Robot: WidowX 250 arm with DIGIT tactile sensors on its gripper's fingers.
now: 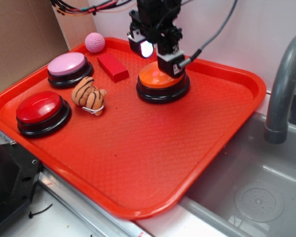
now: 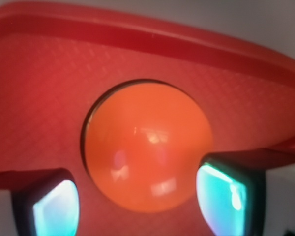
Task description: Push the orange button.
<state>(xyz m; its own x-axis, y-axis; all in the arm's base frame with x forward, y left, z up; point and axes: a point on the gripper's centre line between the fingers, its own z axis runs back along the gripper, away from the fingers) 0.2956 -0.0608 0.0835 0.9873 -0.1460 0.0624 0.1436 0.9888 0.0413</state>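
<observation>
The orange button, a glossy orange dome on a black base, stands at the back middle of the red tray. My gripper is right above it, and its tip is not yet touching the dome. In the wrist view the orange button fills the centre. My gripper is open, with one finger on each side of the dome's near edge and nothing held between them.
On the tray's left side stand a red button and a pink button. A tiger plush, a red block and a pink ball lie nearby. A grey sink and faucet are at the right.
</observation>
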